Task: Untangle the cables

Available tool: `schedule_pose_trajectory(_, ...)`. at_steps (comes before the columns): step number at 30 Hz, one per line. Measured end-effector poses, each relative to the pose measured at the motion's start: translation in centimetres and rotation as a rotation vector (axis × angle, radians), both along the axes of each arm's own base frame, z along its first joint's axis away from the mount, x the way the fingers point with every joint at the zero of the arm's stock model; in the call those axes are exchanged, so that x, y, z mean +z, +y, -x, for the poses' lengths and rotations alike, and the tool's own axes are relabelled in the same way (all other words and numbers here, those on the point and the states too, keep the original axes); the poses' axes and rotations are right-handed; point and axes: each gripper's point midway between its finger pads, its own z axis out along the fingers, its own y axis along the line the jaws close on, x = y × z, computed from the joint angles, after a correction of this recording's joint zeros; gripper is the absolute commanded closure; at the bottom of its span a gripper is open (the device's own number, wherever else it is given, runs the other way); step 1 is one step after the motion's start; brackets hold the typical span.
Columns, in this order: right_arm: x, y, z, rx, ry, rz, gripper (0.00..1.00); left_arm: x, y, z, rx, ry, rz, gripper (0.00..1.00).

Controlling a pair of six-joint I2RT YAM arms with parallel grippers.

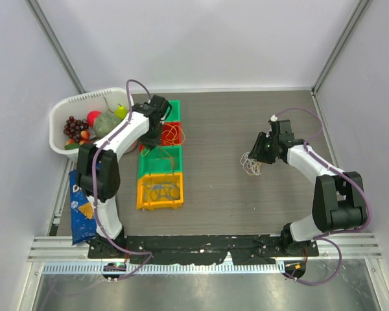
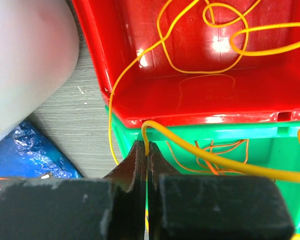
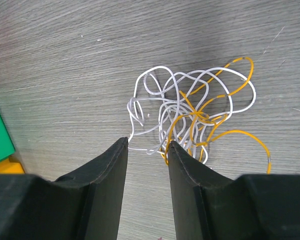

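A tangle of white and yellow cables (image 3: 195, 112) lies on the table (image 1: 227, 129), also seen in the top view (image 1: 251, 163). My right gripper (image 3: 147, 144) is open just short of its near edge, with nothing between the fingers. My left gripper (image 2: 147, 150) is shut on a yellow cable (image 2: 210, 156) that loops over the red bin (image 2: 200, 105) and runs across the green bin (image 2: 250, 145). Orange cables lie inside the green bin. In the top view the left gripper (image 1: 157, 111) is over the red bin (image 1: 171, 133).
A row of bins runs down the left: green, red, green (image 1: 159, 163) and orange (image 1: 160, 192). A white basket of fruit (image 1: 84, 123) stands at the far left. A blue snack bag (image 1: 82, 210) lies beside the left arm.
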Motion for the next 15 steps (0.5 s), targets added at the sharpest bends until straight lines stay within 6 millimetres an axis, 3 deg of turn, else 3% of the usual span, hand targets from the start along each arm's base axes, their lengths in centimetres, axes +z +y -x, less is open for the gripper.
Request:
schedule_pose_trajectory(4, 0.0, 0.0, 0.0, 0.0, 0.0, 0.0, 0.57, 1.5, 0.3, 0.1, 0.003, -0.057, 0.008, 0.87)
schedule_pose_trajectory(9, 0.0, 0.0, 0.0, 0.001, 0.001, -0.001, 0.57, 5.0, 0.2, -0.3, -0.002, -0.153, 0.044, 0.68)
schedule_pose_trajectory(15, 0.0, 0.1, 0.0, 0.002, 0.001, -0.002, 0.57, 5.0, -0.3, -0.9, -0.037, -0.166, 0.059, 0.49)
